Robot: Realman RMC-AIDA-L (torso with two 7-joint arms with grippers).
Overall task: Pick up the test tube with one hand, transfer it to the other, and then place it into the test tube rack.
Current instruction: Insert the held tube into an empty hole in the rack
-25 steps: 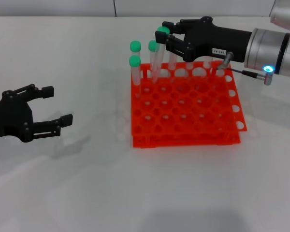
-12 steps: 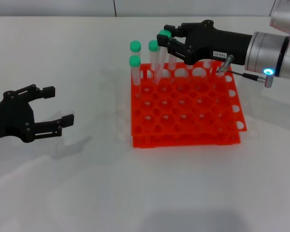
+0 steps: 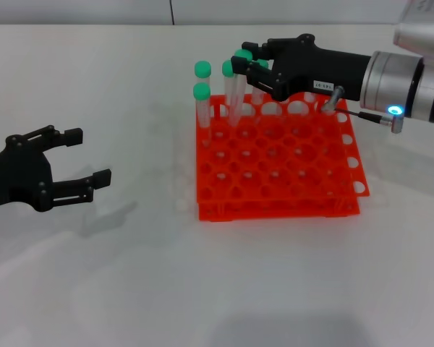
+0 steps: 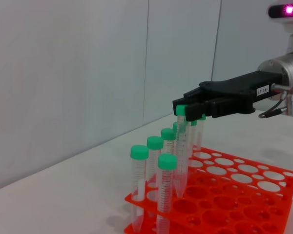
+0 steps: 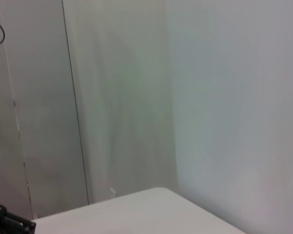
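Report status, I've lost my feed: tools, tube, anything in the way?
Right tool shut on the test tube, lowering it into the rack's second row from the back. Left tool open, parked left of the rack. Neighbouring tubes stand close.

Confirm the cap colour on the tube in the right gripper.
Green cap, clearest in the left wrist view.

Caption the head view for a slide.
Right gripper holds test tube over orange test tube rack; left gripper waits open, apart.

The right end effector (image 3: 247,63) covers the upper test tube (image 4: 181,146). The test tube rack (image 4: 244,197) is cut off by the frame edge in the left wrist view.
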